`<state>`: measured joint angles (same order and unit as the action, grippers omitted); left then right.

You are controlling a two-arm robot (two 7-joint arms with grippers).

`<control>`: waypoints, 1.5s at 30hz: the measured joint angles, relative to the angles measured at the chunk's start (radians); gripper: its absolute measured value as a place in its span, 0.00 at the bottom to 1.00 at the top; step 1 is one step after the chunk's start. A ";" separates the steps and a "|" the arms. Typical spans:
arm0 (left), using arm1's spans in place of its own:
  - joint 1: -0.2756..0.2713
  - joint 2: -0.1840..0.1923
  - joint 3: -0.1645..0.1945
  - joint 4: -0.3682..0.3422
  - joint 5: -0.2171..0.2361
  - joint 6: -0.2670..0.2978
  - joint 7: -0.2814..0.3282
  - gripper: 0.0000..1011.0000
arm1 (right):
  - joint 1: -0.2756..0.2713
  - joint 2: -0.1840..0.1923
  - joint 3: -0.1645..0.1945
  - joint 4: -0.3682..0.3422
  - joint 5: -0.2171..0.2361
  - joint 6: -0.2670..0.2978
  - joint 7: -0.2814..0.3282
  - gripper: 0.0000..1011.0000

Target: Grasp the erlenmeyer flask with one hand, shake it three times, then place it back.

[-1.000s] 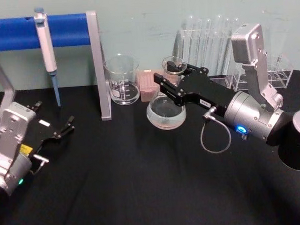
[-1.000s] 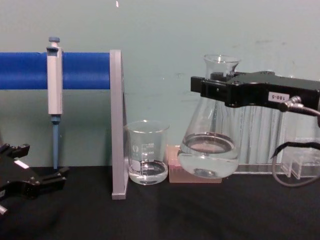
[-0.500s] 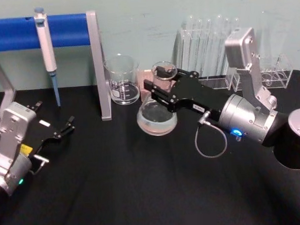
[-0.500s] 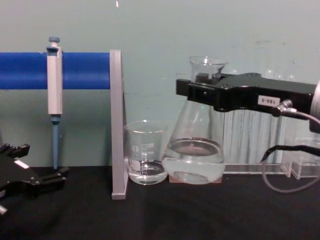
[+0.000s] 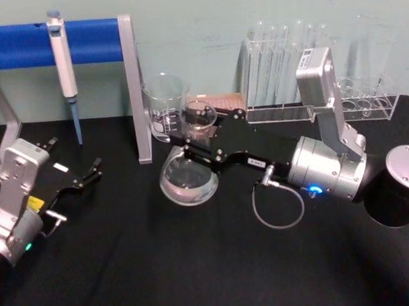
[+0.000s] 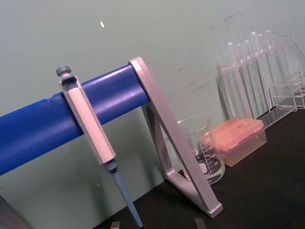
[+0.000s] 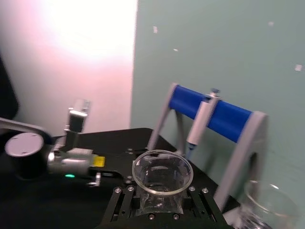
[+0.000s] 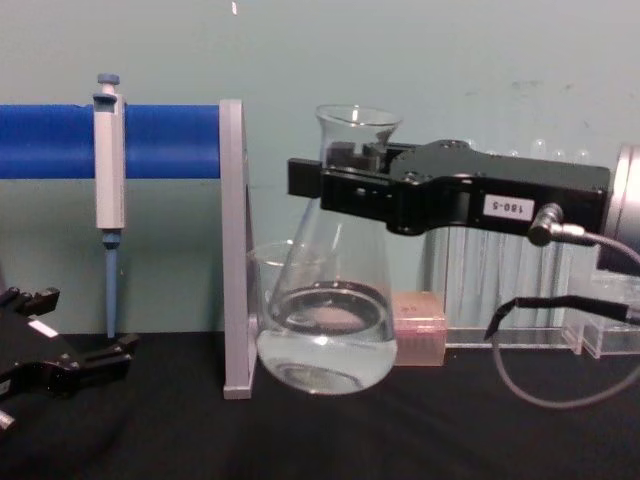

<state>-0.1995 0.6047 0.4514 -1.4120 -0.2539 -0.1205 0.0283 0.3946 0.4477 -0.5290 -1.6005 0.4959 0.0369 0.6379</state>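
While the right claw [image 8: 348,166] clenches its neck, the erlenmeyer flask [image 8: 325,335] hangs tilted just below it.

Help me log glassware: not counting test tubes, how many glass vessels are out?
2. The erlenmeyer flask, gripped at its neck by the right hand; the beaker behind it, beside the grey stand post. Others may be hidden.

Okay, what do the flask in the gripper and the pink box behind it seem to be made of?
Erlenmeyer flask, clamped at the neck by the right gripper: clear glossy glass, apparently; liquid shows through. Pink box: likely frosted translucent plastic, soft matte edges. Left gripper rests open, far left.
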 joint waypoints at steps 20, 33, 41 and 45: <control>0.000 0.000 0.000 0.000 0.000 0.000 0.000 0.99 | 0.049 0.042 -0.114 -0.005 0.045 -0.033 0.150 0.44; 0.000 0.000 0.000 0.000 0.000 0.000 0.000 0.99 | 0.063 0.062 -0.151 -0.012 0.061 -0.048 0.161 0.44; 0.000 0.000 0.000 0.000 0.000 0.000 0.000 0.99 | 0.056 0.058 -0.142 -0.016 0.061 -0.050 0.093 0.44; 0.000 0.000 0.000 0.000 0.000 0.000 0.000 0.99 | 0.044 0.046 -0.122 -0.016 0.049 -0.045 0.028 0.44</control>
<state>-0.1995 0.6047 0.4514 -1.4120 -0.2539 -0.1205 0.0283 0.4388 0.4939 -0.6510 -1.6161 0.5444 -0.0082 0.6663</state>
